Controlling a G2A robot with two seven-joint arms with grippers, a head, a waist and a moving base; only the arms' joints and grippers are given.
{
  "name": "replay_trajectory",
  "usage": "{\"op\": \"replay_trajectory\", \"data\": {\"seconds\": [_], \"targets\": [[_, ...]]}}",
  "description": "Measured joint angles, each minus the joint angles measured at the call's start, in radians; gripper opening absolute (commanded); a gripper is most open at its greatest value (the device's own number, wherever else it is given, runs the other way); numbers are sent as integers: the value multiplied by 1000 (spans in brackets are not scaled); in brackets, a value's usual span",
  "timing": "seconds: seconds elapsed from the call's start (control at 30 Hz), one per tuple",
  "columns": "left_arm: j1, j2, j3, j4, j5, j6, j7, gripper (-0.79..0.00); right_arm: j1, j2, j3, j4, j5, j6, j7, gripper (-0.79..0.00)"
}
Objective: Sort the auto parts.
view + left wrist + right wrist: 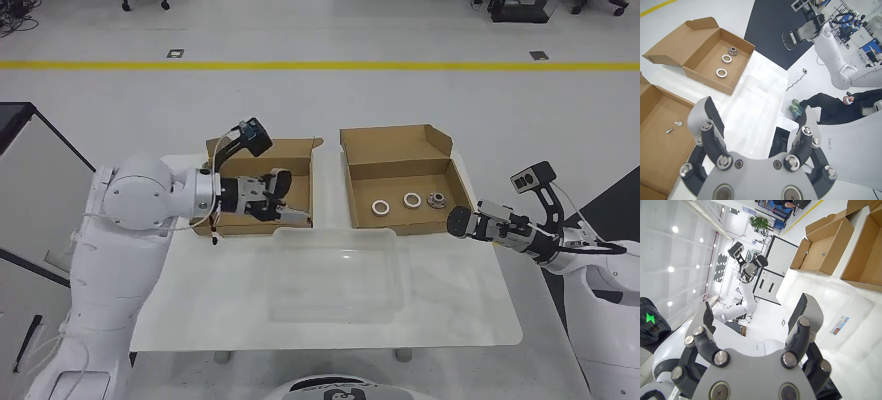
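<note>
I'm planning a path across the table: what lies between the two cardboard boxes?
The top view shows a bare strip of table between the screw box and the ring box.

Top cam: high up, looks down on whole surface [450,310] w/ tray [335,275], screw box [290,165], ring box [395,172]. L wrist cam: close behind left gripper [757,104], tilted, faces across tray to ring box, right arm [827,41] far off. R wrist cam: close behind right gripper [755,300], rolled sideways, faces across tray to screw box, ceiling [687,247] beyond. All 3 share tray & both boxes
</note>
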Motion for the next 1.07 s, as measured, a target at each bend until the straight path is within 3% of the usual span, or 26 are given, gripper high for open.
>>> {"op": "replay_trajectory", "data": {"seconds": [0.17, 0.33, 1.07], "targets": [[117, 20, -106, -74, -64, -33, 21, 0, 0, 0, 0, 0, 0, 0, 0, 0], [188, 31, -163, -119, -124, -67, 36, 0, 0, 0, 0, 0, 0, 0, 0, -1], [189, 32, -163, -120, -126, -68, 36, 0, 0, 0, 0, 0, 0, 0, 0, 0]]}}
